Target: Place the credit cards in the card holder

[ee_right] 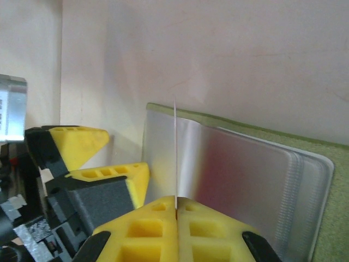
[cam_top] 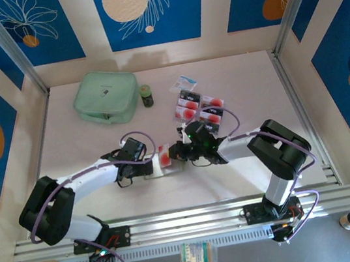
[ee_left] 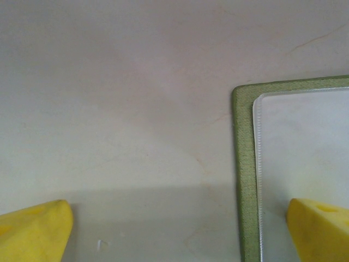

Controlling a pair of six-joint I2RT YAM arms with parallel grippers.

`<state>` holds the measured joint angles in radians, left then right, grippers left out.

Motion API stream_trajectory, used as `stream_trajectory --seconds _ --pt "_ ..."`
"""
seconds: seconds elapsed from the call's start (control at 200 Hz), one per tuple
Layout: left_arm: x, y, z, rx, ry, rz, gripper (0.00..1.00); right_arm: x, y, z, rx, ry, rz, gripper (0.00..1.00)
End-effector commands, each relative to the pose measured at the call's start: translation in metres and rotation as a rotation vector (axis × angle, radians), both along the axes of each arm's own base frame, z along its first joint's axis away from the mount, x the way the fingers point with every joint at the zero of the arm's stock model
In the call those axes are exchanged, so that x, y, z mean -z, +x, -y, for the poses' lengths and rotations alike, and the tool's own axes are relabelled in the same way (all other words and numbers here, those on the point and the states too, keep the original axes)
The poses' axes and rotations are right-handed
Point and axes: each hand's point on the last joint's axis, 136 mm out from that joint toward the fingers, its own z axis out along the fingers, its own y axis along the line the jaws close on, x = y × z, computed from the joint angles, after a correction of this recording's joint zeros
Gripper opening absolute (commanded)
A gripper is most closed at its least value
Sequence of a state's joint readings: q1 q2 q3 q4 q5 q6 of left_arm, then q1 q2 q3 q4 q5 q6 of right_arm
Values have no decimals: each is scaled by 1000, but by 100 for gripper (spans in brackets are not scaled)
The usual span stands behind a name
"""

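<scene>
The right fingers [ee_right: 152, 224] are pressed together on the near edge of one card [ee_right: 175, 153], seen edge-on as a thin pale line over the holder [ee_right: 245, 128]. The holder lies open and flat on the worktop [ee_right: 218, 49], its clear sleeve [ee_right: 240, 180] facing up. Whether the card's far end touches the sleeve cannot be told.

The left fingers [ee_left: 32, 229] are spread wide and grip nothing. One tip is over bare worktop, the other over the sleeve near the holder's corner.

From above, both arms meet at mid-worktop. Behind the right arm lie the other cards [cam_top: 198, 108] in a loose cluster, some red-dotted and some black, with a sachet [cam_top: 187, 82] just beyond them. A mint pouch [cam_top: 105, 96] and a small dark jar [cam_top: 147, 95] sit further left, near the back wall.
</scene>
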<state>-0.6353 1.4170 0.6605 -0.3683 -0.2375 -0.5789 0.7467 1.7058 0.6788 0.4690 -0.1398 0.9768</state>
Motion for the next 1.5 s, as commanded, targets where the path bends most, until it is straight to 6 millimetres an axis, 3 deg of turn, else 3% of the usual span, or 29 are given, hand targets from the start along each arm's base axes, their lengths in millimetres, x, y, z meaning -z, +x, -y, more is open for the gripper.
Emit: stream_trajectory --seconds 0.0,0.465,0.93,1.495 --pt "7 -10 -9 -15 40 -31 100 8 -1 0 15 -3 -2 0" --pt "6 -9 -9 -9 40 -27 100 21 -11 -7 -2 -9 -33 0" --pt "7 -9 -8 -8 39 -26 100 35 -26 0 -8 -37 -73 0" --pt "7 -9 -8 -8 34 -24 100 45 -26 -9 -18 -50 -104 0"
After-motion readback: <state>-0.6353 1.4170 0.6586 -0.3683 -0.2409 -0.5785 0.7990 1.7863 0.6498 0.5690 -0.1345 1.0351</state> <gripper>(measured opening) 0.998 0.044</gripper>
